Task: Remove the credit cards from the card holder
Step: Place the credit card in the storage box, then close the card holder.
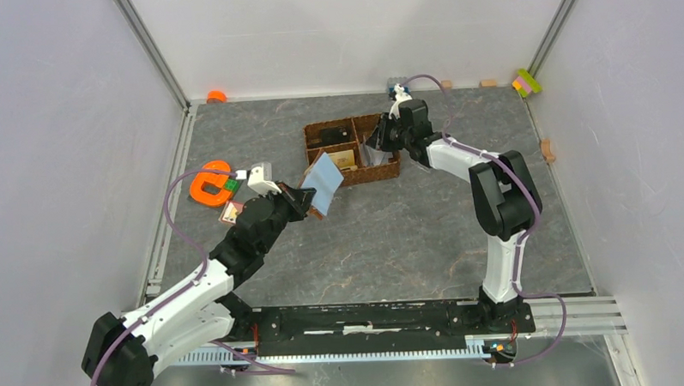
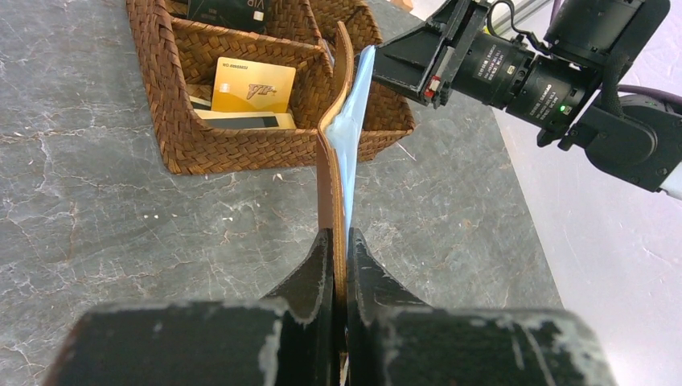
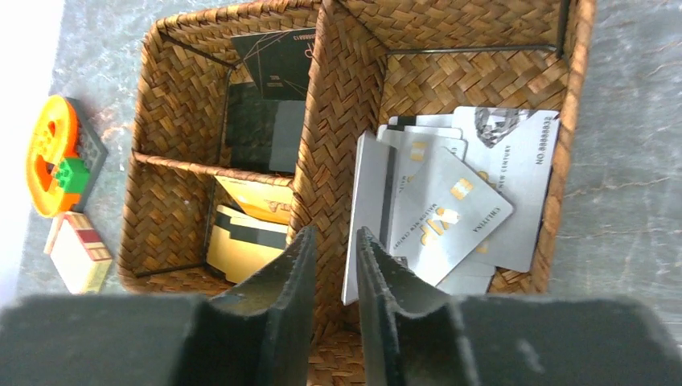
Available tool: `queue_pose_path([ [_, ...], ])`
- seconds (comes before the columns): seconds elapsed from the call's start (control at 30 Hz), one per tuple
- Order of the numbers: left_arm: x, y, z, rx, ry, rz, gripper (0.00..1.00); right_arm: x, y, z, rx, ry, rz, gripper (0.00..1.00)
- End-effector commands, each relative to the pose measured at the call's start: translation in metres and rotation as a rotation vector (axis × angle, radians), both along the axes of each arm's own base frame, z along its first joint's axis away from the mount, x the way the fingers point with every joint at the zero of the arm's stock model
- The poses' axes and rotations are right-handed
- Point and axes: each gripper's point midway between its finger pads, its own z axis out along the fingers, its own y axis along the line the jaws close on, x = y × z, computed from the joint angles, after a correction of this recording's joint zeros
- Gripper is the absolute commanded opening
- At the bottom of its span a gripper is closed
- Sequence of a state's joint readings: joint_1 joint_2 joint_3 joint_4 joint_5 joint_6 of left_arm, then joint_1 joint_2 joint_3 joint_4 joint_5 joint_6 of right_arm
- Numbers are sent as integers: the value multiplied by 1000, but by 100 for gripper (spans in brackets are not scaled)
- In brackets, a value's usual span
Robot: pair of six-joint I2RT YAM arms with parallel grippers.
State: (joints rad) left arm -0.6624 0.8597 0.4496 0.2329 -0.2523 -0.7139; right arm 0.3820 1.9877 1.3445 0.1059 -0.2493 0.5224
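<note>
My left fingers (image 2: 322, 256) are pressed together on the bottom edge of the holder (image 2: 328, 185). It stands up from my fingertips, brown on one side and pale blue on the other. It is soft. The top bends over a little, so it will flop if I shake it. I think a tight pinch near the edge is best, because the leather looks smooth and could slip.

My right fingers (image 3: 299, 265) hang over the basket (image 3: 326, 121) with a small gap between them. A grey card is in the gap, and I am just letting it go. Just past the tips and a bit to the right lies a heap of grey cards (image 3: 450, 201). One of them leans up against the middle wall, right by my fingertip. To the left of the tips are gold cards (image 3: 241, 241), and farther off are black cards (image 3: 273, 60).

Cards are thin, light, stiff and slick. Flat ones are hard to grab, so I would take a card by a short edge that sticks out of a pocket.

I cannot tell if any card is left in the holder. The basket sits on the tabletop (image 2: 121, 241), beyond my left fingers.
</note>
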Motion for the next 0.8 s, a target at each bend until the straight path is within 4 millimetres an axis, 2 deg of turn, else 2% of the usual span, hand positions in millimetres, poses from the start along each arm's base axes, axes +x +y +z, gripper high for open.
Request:
queue_pose_path([
  [0.0,3,-3,17,-51,-36,0,2,5,-4,35,-49,-77,6,34],
  [0.1,2,-8,19,-60,-40,-23,2,-11,-13,56,-69,-113,12,42],
  [0.27,-5,-27,26,-89,-64,-135,2,-67,-24,78,-28,-202,62,59],
  [0.33,-10,-40,31,-108,-82,-211,2,-90,-27,76,-19,-211,79,63],
  [0.5,-34,-72,55,-184,-187,-444,2,-141,-44,52,-28,-203,59,74],
  [0.57,-41,-81,60,-199,-205,-512,2,-152,-59,37,-44,-191,0,77],
  [0.67,-46,-90,62,-221,-202,-577,4,-167,-65,31,-14,-204,-15,77],
  [0.77,-47,-95,61,-238,-190,-602,5,-171,-75,32,-45,-225,-35,75],
])
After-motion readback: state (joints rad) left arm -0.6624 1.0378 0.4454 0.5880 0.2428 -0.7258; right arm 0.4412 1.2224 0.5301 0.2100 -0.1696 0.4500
